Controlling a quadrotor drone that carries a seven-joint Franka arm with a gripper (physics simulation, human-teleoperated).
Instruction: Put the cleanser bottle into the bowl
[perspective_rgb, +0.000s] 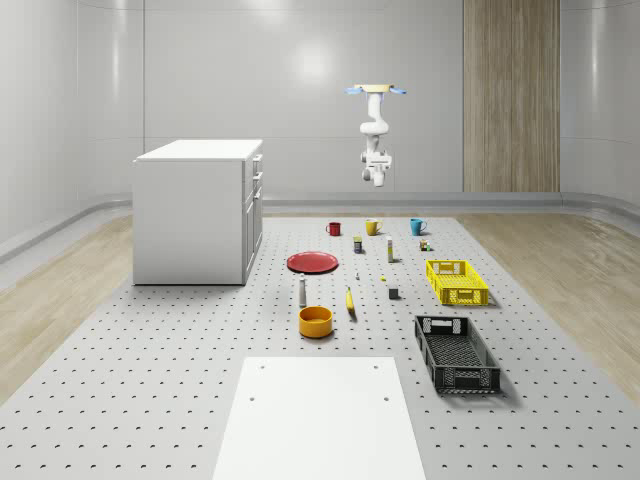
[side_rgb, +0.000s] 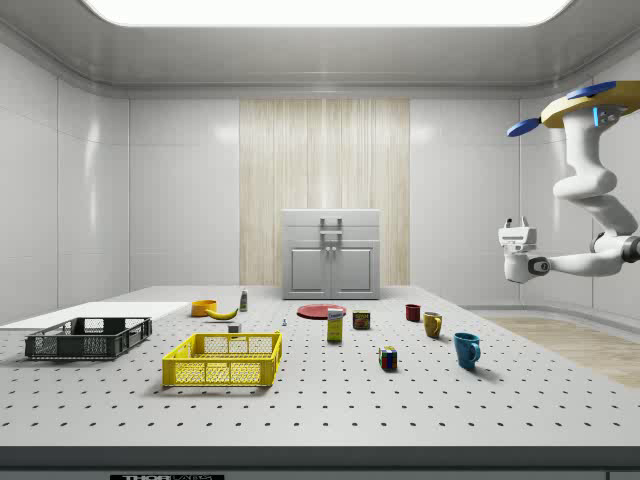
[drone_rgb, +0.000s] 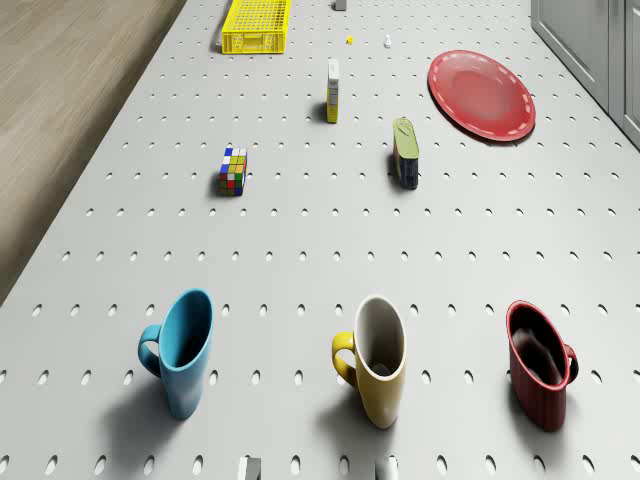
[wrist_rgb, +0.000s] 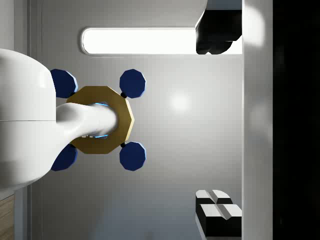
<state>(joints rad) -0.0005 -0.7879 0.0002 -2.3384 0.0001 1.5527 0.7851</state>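
The cleanser bottle (perspective_rgb: 302, 292), small and white with a dark cap, stands upright on the perforated table just behind the orange bowl (perspective_rgb: 315, 321). From the side, the bottle (side_rgb: 243, 300) is right of the bowl (side_rgb: 204, 308). The drone (perspective_rgb: 375, 91) hovers high over the table's far end, above the mugs and far from both. Its white arm hangs down and curls, so the gripper (side_rgb: 515, 228) points upward, open and holding nothing. The wrist view looks up at the drone (wrist_rgb: 100, 120), with the gripper (wrist_rgb: 217, 125) fingers wide apart.
Below the drone stand a blue mug (drone_rgb: 185, 350), a yellow mug (drone_rgb: 378, 358) and a red mug (drone_rgb: 537, 362). Further on are a Rubik's cube (drone_rgb: 233, 170), a red plate (drone_rgb: 481, 93), a yellow basket (perspective_rgb: 456, 282), a black basket (perspective_rgb: 455, 352), a banana (perspective_rgb: 350, 301) and a white cabinet (perspective_rgb: 197, 210).
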